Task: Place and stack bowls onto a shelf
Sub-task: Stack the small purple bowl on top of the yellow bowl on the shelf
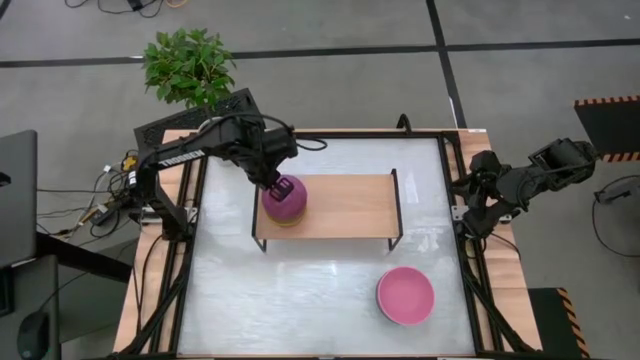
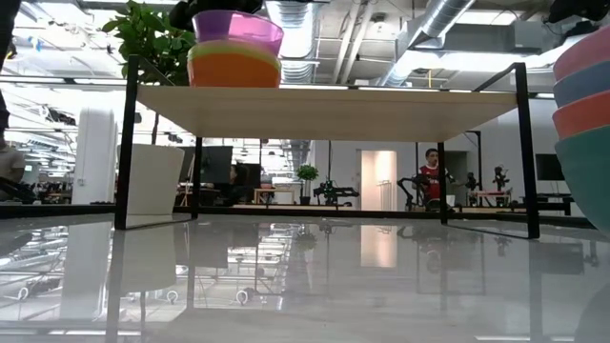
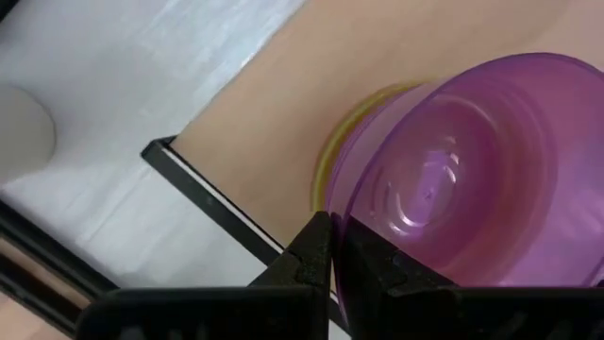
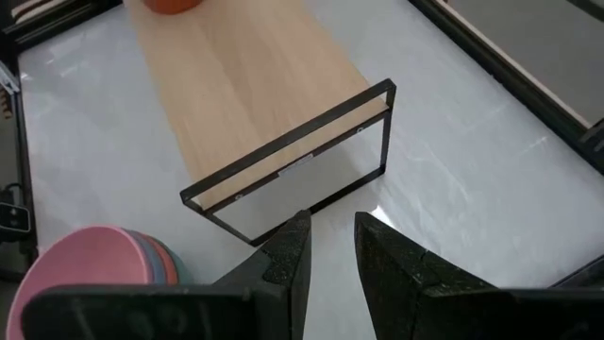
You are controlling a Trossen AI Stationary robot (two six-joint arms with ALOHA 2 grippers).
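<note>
A translucent purple bowl (image 1: pixel 285 200) (image 2: pixel 238 27) stands mouth up at the left end of the shelf (image 1: pixel 345 205), whose wooden top (image 2: pixel 324 110) is on black legs. Its bottom sits in a yellow-green bowl (image 2: pixel 233 50) nested in an orange bowl (image 2: pixel 233 71). My left gripper (image 1: pixel 279 185) (image 3: pixel 337 231) is above it, shut on the purple bowl. A stack of mouth-up bowls (image 1: pixel 405 296) (image 2: pixel 586 124), pink on top, rests on the table's near right part. My right gripper (image 4: pixel 332 231) hangs open over the right edge (image 1: pixel 470 212), holding nothing. My left gripper pinches the purple bowl's rim (image 3: pixel 342 247) on its far left side, one finger inside the bowl and one outside. The fingers come from above, pointing down. The bowl stays mouth up, its lower part inside the yellow-green bowl (image 3: pixel 332 151); whether it rests there I cannot tell.
A potted plant (image 1: pixel 190 65) in a white pot (image 2: pixel 95 162) stands on the table's far left corner. The shelf's right half (image 4: pixel 236 85) is bare wood. Bare white tabletop (image 1: pixel 300 300) lies in front of the shelf, left of the pink stack.
</note>
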